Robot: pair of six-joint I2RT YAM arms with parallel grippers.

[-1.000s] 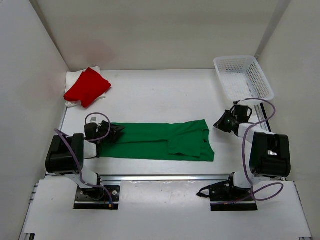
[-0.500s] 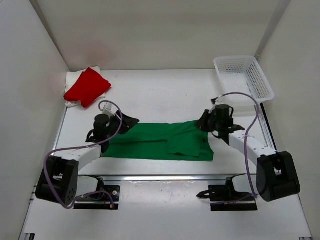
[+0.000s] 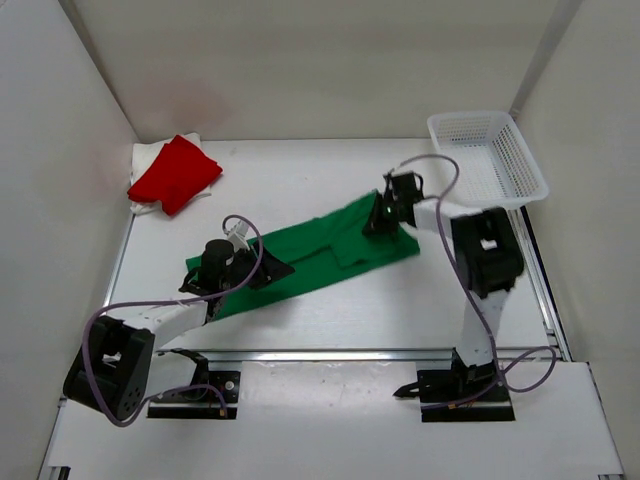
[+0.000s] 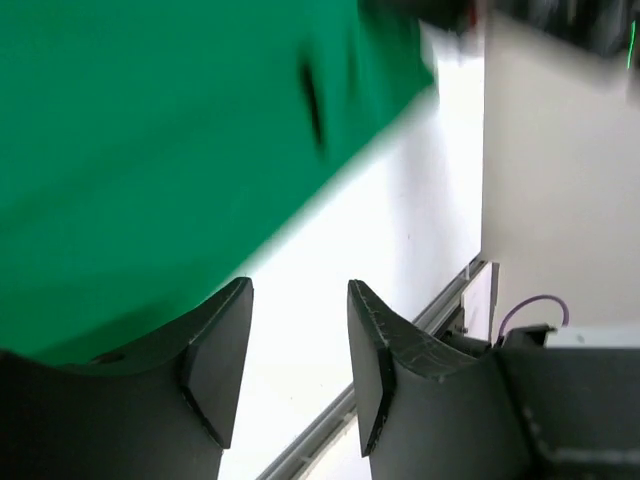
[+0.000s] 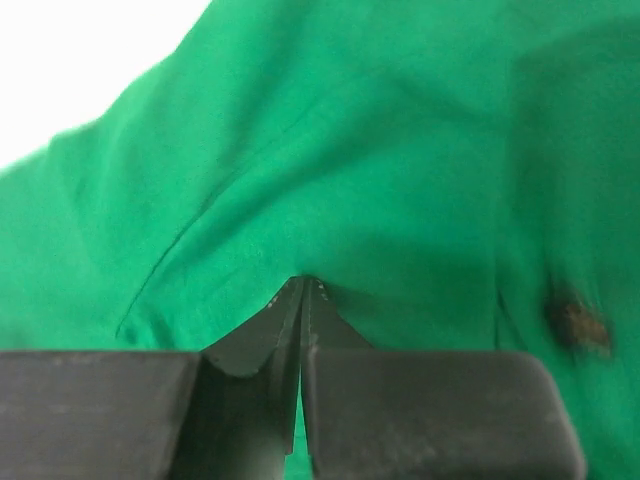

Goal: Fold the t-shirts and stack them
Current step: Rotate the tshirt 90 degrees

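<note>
Green shirt (image 3: 310,255) half-folded, unstacked; my right gripper (image 5: 303,284) pinching its far end, my left gripper (image 4: 298,295) parted, empty. Red shirt (image 3: 175,172) lies folded atop cream shirt (image 3: 145,157).

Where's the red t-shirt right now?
In the top view, the red t-shirt sits folded at the far left corner of the table, lying on the cream-white shirt, well apart from the green shirt.

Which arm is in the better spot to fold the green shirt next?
The right one, probably. The right gripper is shut on the green shirt at its far end, ready to pull it over. The left gripper is open, holding nothing.
</note>
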